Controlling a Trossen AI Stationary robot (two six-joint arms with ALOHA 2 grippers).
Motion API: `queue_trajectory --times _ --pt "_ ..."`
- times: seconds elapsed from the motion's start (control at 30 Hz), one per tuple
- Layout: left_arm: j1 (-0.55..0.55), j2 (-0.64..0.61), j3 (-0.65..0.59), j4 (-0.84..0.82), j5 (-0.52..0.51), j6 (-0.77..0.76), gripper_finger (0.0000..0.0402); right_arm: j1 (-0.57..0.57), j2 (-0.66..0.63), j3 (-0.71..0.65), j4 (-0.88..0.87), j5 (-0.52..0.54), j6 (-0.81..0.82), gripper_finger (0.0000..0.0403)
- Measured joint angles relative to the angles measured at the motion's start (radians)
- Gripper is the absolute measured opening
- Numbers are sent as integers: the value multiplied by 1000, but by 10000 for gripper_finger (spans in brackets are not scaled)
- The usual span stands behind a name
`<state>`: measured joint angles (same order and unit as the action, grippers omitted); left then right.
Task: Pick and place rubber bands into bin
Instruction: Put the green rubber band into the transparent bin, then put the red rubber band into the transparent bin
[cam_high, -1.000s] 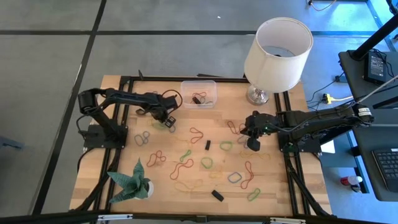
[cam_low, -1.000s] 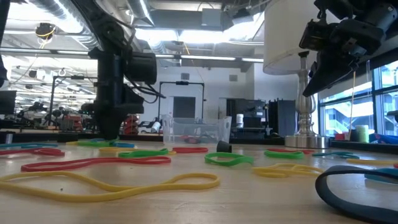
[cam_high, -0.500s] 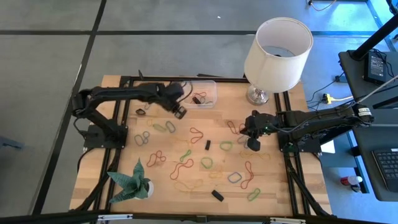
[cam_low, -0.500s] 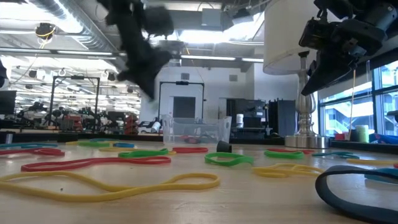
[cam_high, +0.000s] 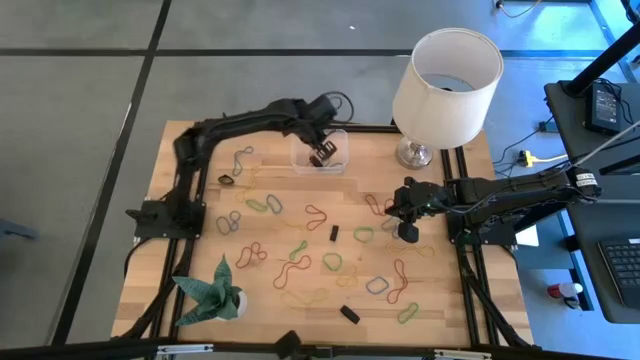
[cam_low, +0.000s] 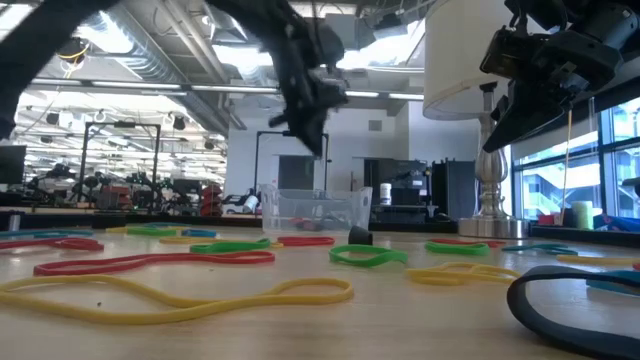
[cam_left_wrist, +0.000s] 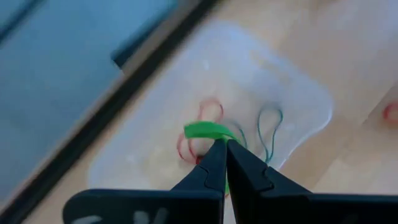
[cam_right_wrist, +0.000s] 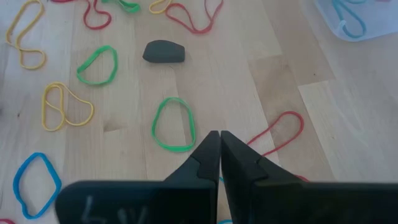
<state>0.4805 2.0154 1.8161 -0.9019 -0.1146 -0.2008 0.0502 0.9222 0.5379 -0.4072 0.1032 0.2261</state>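
My left gripper (cam_high: 320, 157) hovers over the bin (cam_high: 336, 140), a small clear tub at the table's far edge. It is shut on a green rubber band (cam_left_wrist: 207, 130). Red and teal bands (cam_left_wrist: 268, 127) lie inside the bin (cam_left_wrist: 298, 102). In the low view this gripper (cam_low: 320, 140) hangs above the bin (cam_low: 315, 205). Several coloured bands (cam_high: 300, 250) lie flat across the table. My right gripper (cam_high: 405, 228) is shut and held off the table on the right. A green band (cam_right_wrist: 173, 124) lies on the wood under its fingertips (cam_right_wrist: 219, 135). My left gripper pinches the green rubber band (cam_left_wrist: 214, 134) between its two shut fingers, coming from above over the bin. A short loop of the band sticks out past the fingertips; it is lifted clear of the table and the bin.
A white lamp (cam_high: 447, 75) stands at the far right corner. A green succulent plant (cam_high: 210, 290) sits at the near left. Small black blocks (cam_high: 334, 233) (cam_high: 349, 313) lie among the bands. A black block (cam_right_wrist: 163, 51) lies beyond my right gripper.
My left gripper has risen from the table left of the bin and swung toward the far edge and to the right, ending above the bin, carrying the green band with it. My right arm has kept still.
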Motion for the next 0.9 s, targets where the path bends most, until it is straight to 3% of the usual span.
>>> queue_trajectory --times 0.2,0.4,0.6,0.9 --pt "37 140 49 -127 4 19 3 0 0 0 0 0 5 18" --pt "43 171 48 -187 -18 -40 17 0 0 0 0 0 6 18" --pt "49 160 48 -204 -61 -48 59 -2 0 0 0 0 3 18" --pt "48 156 48 -257 -47 -50 124 -2 0 0 7 2 2 18"
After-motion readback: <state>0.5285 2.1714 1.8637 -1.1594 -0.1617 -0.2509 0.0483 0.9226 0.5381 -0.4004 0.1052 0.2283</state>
